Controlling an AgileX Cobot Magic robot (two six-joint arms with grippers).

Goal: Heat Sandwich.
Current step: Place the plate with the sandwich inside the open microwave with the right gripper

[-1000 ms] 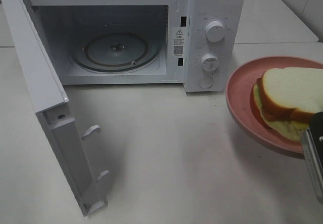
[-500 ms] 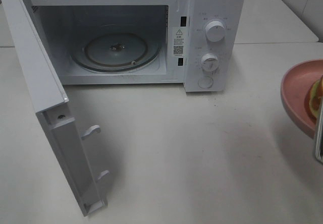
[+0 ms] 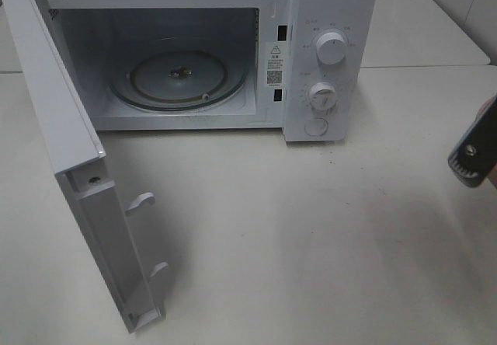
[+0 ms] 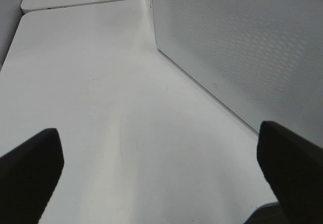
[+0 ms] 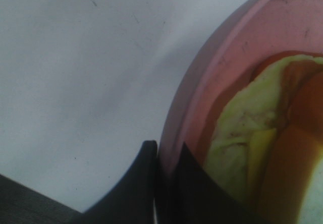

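Right tool (image 5: 164, 183) pinches the rim of a pink plate (image 5: 202, 98), its two dark jaws nearly together with only the plate's edge between them, one finger outside the rim and one inside. On that plate lies the sandwich (image 5: 262, 148), seen close in the right wrist view as pale green-yellow filling beside reddish and orange-tan layers, just inside the rim from the grip. White desk (image 5: 75, 67) shows past the plate's edge. From the high camera neither plate nor sandwich can be seen; only a dark grey part of the right arm (image 3: 474, 158) juts in at the right edge of that view, well apart from the microwave (image 3: 326, 57). That white microwave stands at the back of the desk with its door (image 3: 85, 197) swung wide open toward the left, the glass turntable (image 3: 178, 77) bare inside the cavity, and two round knobs and a button on the right-hand panel. Left tool (image 4: 161, 168) has its jaws spread fully apart and holds nothing; its dark fingers (image 4: 30, 168) frame bare desk, with the perforated white side of the microwave close beside it.
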